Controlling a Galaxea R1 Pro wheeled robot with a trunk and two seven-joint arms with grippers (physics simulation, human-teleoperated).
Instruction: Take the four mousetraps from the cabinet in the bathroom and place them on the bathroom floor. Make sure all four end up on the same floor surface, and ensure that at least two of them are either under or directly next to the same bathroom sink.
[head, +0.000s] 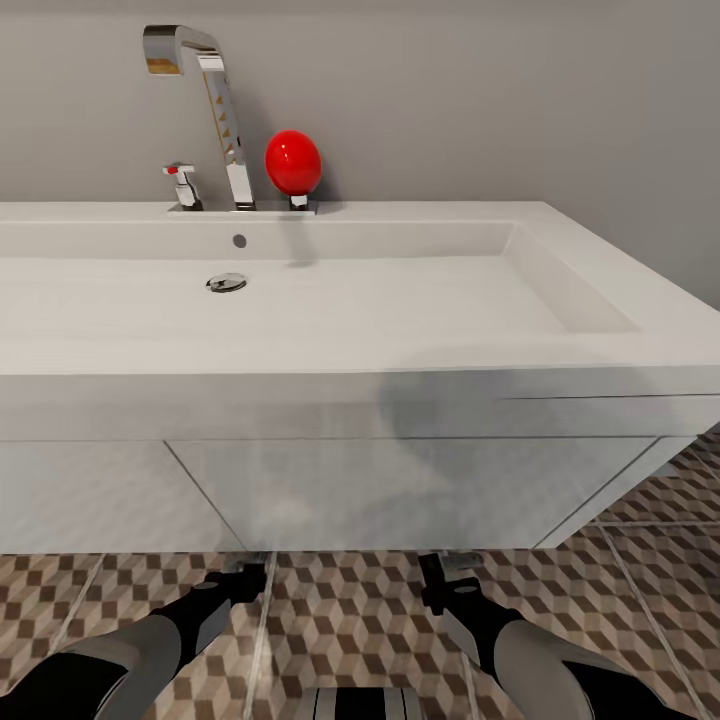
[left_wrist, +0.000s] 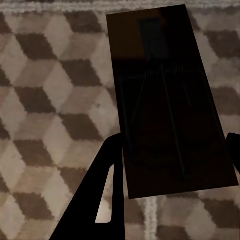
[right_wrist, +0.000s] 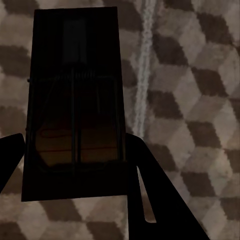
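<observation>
White porcelain makes up the bathroom sink (head: 400, 300), which spans the upper and middle of the head frame, with its chrome tap (head: 215, 110) at upper left and a red egg-shaped object (head: 293, 162) beside it. A white vanity unit (head: 350, 490) is mounted beneath. The bathroom floor (head: 340, 620), tiled in a cube pattern, is seen along the bottom of the frame.

2 grippers are held low in front of the vanity: the left gripper (head: 243, 580) at lower left and the right gripper (head: 443, 582) at lower right. In each wrist frame 1 mousetrap is seen clamped between the fingers: the left-hand mousetrap (left_wrist: 167, 100) in the centre-right of its frame, the right-hand mousetrap (right_wrist: 75, 100) in the centre-left of its frame. Both boards are in deep shadow and are held above the tiles; contact with the floor cannot be confirmed.

Risks are judged as follows:
1. A release from height could let a trap bounce, flip or skid away from the sink, weakening the "next to the sink" requirement.
2. The vanity front lies just ahead of both grippers; a forward reach under it could cause a finger or wrist strike.
3. Each board is gripped near 1 end only, so it could pivot between the fingers during lowering.
4. The remaining 2 traps are not accounted for here.
</observation>
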